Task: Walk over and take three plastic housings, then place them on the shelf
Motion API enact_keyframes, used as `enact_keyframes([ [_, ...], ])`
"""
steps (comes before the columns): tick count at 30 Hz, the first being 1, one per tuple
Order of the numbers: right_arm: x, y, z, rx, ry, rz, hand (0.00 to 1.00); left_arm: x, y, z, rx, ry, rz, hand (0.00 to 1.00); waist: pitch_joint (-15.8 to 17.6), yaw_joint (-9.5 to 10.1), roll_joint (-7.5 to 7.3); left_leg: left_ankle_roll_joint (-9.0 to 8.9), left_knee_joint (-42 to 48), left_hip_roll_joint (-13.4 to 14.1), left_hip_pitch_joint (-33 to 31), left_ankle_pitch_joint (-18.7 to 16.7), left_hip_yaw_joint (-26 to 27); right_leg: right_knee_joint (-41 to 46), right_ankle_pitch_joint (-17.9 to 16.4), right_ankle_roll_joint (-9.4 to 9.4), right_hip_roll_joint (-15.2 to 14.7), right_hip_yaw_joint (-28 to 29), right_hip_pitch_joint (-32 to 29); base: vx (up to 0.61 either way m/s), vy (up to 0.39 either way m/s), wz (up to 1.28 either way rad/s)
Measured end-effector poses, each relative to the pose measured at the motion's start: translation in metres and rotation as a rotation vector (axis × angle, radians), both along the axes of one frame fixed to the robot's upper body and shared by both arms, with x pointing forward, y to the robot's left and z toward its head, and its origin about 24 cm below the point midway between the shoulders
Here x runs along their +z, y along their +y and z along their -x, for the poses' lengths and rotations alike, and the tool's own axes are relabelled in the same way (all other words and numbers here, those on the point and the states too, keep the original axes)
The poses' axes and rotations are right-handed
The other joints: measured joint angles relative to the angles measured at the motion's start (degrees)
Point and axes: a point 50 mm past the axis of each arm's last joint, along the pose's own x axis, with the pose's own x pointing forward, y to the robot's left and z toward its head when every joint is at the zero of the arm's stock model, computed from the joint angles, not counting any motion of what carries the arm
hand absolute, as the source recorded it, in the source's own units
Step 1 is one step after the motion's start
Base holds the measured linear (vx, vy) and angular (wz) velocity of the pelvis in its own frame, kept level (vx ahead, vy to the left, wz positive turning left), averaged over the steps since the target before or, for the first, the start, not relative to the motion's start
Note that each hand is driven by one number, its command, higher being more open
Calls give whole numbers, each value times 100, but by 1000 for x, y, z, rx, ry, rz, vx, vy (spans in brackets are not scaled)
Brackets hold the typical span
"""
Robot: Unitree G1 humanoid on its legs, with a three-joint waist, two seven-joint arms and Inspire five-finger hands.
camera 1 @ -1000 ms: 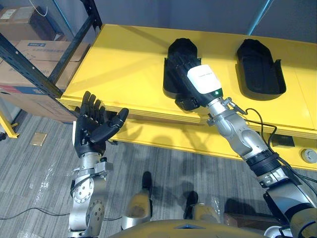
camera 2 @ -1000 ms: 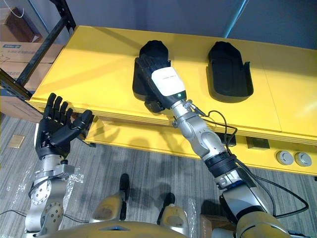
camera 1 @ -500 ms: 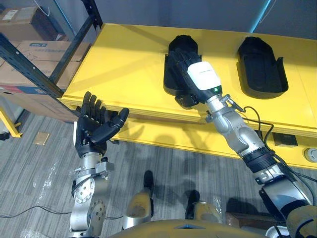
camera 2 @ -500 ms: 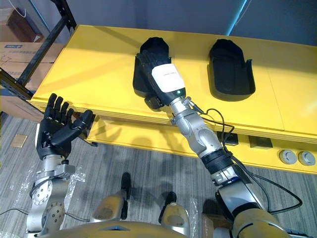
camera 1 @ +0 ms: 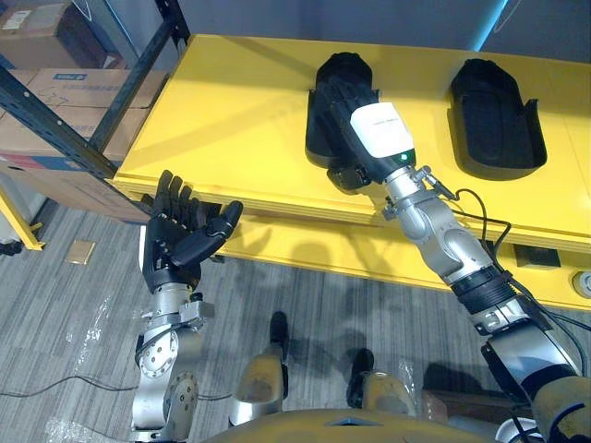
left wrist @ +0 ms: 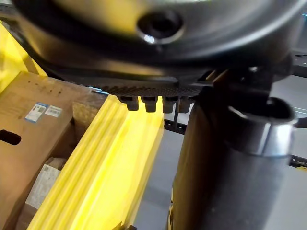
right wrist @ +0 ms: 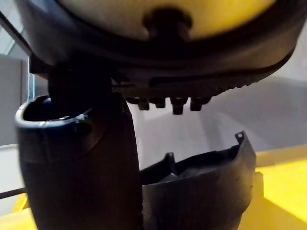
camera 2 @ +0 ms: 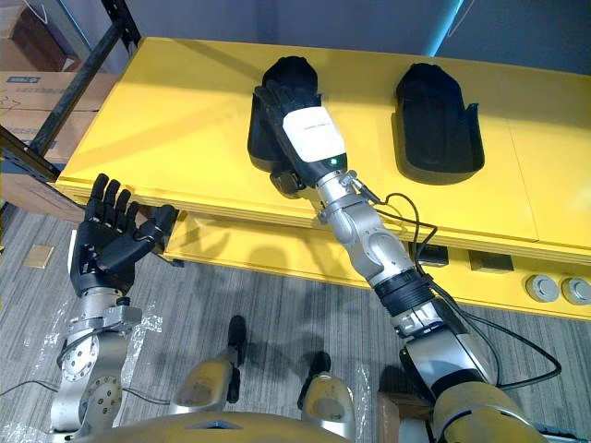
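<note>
Your right hand [camera 1: 377, 134] is stretched over the left of the two black plastic housings [camera 1: 343, 69], near the top middle of the frame. Its fingers lie straight along the shell and its thumb [right wrist: 76, 163] stands by the near rim. Dark on dark, you cannot tell whether the fingers press on the shell. Your left hand [camera 1: 175, 242] is raised at the lower left with the palm turned up and the fingers spread. It holds nothing and sits just in front of the surface's edge.

The surface [camera 1: 231, 120] is a broad yellow top that runs across the upper half of the frame, with a yellow lower shelf below it. Both housings rest on it with the hollow side up. The second housing [camera 1: 494, 120] lies at the upper right, well apart from the first. Grey plank floor [camera 1: 83, 323] covers the lower part of the frame, and a small tan piece [camera 1: 80, 252] lies on it at the left. A dark metal shelf frame [camera 1: 55, 120] crosses the upper left corner, with cardboard boxes [camera 1: 69, 88] behind it. Two of those boxes are plainly countable.

You can count two housings, and two round fittings [camera 2: 545, 289] on the lower shelf at the right.
</note>
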Motion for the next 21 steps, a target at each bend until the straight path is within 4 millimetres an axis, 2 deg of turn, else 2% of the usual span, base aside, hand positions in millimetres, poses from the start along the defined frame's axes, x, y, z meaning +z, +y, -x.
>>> enact_keyframes([
  [8,-1,4,-2,10,33,-8,100,0,-3,0,-5,-2,11,100,0,-3,-1,21,0,5,94,19,51,21,9,14,-6,57,51,19,-26,-4],
  [9,-1,6,-2,16,37,-21,100,1,-3,0,-5,-5,14,100,-1,-6,0,-25,0,10,104,-18,62,22,7,11,-5,71,53,8,-20,-7],
  [14,2,10,3,59,48,-91,100,7,-5,0,-22,-40,10,100,-3,-29,1,-28,0,23,118,-21,90,8,4,4,3,88,59,1,-3,-1],
  [18,21,15,33,215,5,-326,100,8,-5,0,-26,-44,9,100,-26,-46,-4,1,1,23,223,-37,146,-30,26,36,6,129,155,35,-23,-5],
  [21,39,7,60,376,-17,-677,100,9,-5,-1,-26,-48,8,100,-54,-162,-15,29,1,23,290,-40,198,-148,60,77,16,162,254,36,-16,-6],
])
